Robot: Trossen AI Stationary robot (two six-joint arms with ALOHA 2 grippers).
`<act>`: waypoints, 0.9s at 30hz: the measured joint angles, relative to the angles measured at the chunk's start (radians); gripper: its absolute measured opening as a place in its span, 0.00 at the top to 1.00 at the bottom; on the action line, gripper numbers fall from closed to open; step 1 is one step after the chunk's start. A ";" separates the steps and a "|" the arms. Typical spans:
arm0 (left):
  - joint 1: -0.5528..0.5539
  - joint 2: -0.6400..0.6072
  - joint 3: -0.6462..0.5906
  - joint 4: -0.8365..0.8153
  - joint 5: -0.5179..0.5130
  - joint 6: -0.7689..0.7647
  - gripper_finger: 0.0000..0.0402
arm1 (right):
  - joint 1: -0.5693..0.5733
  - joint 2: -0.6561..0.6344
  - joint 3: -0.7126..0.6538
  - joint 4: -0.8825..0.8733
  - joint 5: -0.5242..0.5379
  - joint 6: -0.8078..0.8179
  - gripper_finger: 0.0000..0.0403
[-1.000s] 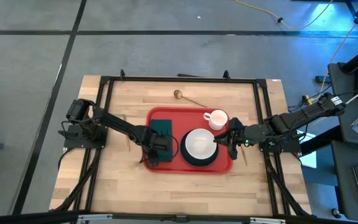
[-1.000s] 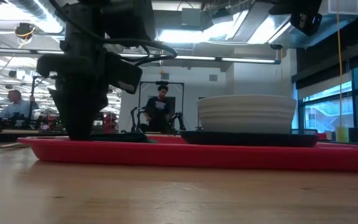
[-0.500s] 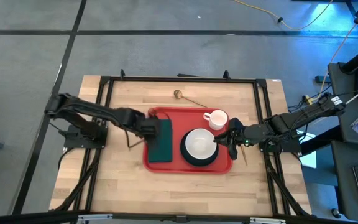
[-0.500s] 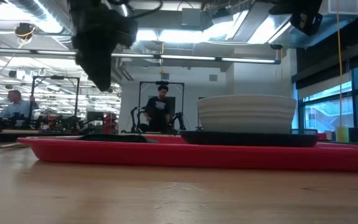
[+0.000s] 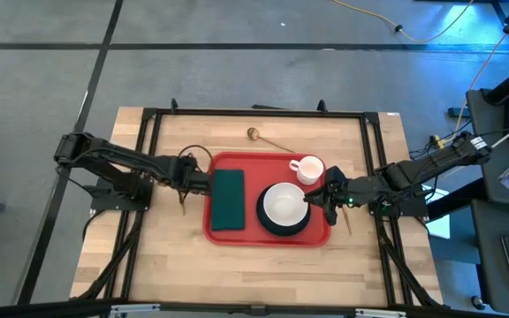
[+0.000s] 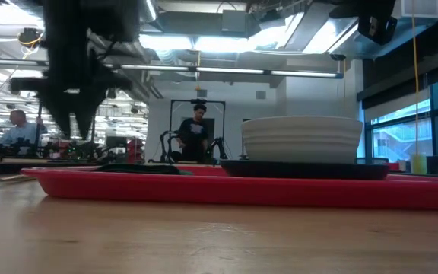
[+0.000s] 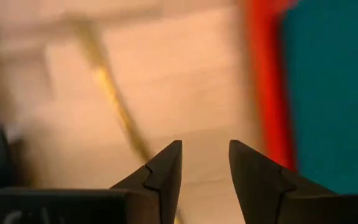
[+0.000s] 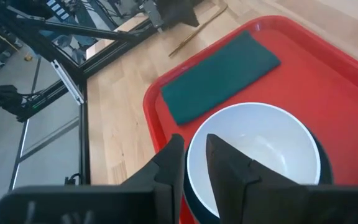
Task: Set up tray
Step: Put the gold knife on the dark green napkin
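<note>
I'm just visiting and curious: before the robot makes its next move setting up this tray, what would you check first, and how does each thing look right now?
1. Green cloth lies flat inside the red tray: ok.
2. White bowl sits on its dark plate, inside the tray: ok.
3. White cup stands upright on the tray: ok.
4. Left gripper is off the tray, over bare wood, fingers apart and holding nothing: ok.
5. Thin golden stick lies on the table just ahead of the left gripper, not yet on the tray: not ok.
6. Right gripper well above the bowl, not gripping it: ok.
</note>
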 joint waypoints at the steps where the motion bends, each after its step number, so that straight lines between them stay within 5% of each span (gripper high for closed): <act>1: 0.000 0.000 -0.021 0.001 0.016 -0.047 0.68 | 0.000 0.000 0.000 0.000 0.000 0.000 0.82; 11: 0.000 0.000 -0.178 0.026 0.056 -0.285 0.68 | 0.000 0.000 0.000 0.000 -0.008 -0.053 0.82; 20: 0.025 -0.007 -0.297 0.217 0.080 -0.316 0.68 | 0.000 0.000 0.000 0.000 -0.017 -0.061 0.82; 27: 0.041 -0.008 -0.303 0.178 0.099 -0.316 0.72 | 0.000 0.000 0.000 -0.004 -0.029 -0.083 0.82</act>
